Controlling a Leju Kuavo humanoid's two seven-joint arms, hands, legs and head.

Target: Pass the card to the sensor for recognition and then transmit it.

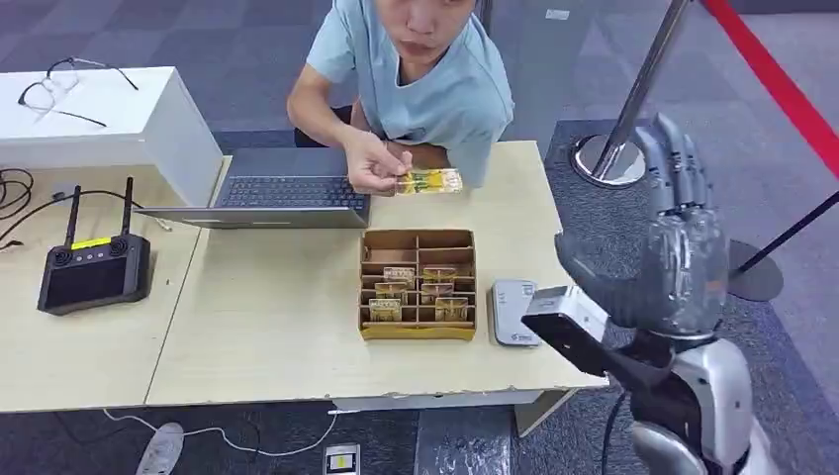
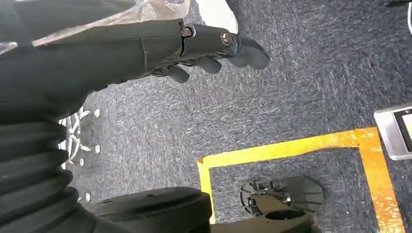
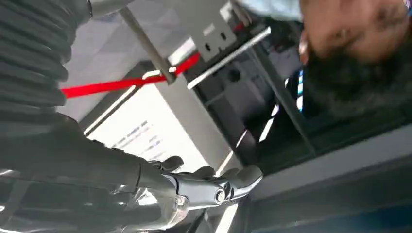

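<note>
A person seated behind the table holds a yellow card (image 1: 429,181) in one hand over the far edge. A cardboard divided box (image 1: 418,285) at mid-table holds several more cards (image 1: 416,293). The grey card sensor (image 1: 512,312) lies flat just right of the box. My right hand (image 1: 673,247) is raised at the table's right edge, fingers upright and spread, holding nothing; in the right wrist view its fingers (image 3: 214,182) stretch out empty. My left hand (image 2: 214,48) hangs over the carpet with fingers stretched out, nothing in them.
An open laptop (image 1: 282,193) sits at the table's far side. A black controller with antennas (image 1: 94,267) lies on the left table, glasses (image 1: 59,89) on a white box. A stanchion with red rope (image 1: 633,99) stands to the right. Yellow floor tape (image 2: 291,150) marks the carpet.
</note>
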